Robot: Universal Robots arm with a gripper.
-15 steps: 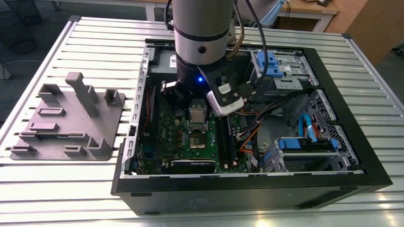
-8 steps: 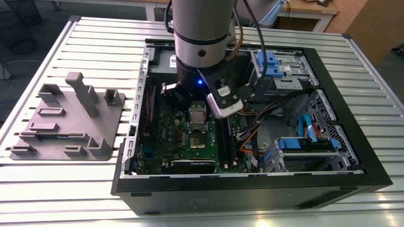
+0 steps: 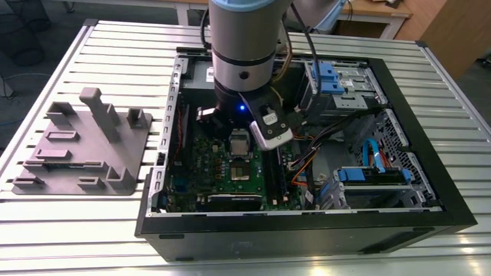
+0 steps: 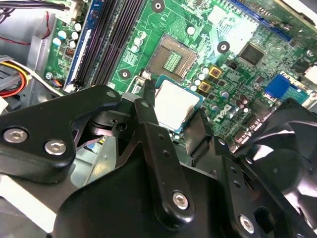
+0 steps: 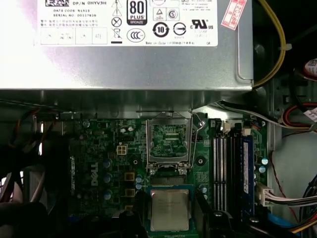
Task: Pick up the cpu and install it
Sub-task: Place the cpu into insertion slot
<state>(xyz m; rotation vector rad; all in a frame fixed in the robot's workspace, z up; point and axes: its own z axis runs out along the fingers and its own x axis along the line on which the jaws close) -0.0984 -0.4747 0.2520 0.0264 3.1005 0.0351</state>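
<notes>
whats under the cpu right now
Green motherboard shows around the cpu, held in the gripper; the open socket shows just past it in the second wrist view. Directly beneath is covered.

Arm (image 3: 241,34) stands upright, wrist aimed straight down. Gripper (image 4: 174,111) sits low, fingers (image 4: 148,119) pinched against both sides of the cpu (image 5: 169,209).

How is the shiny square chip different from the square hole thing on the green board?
The cpu has a smooth, pale silver top; the socket is a dark frame around a grid of tiny contacts. The cpu sits in the gripper; the socket is fixed to the green board, uncovered. Both are square.
</notes>
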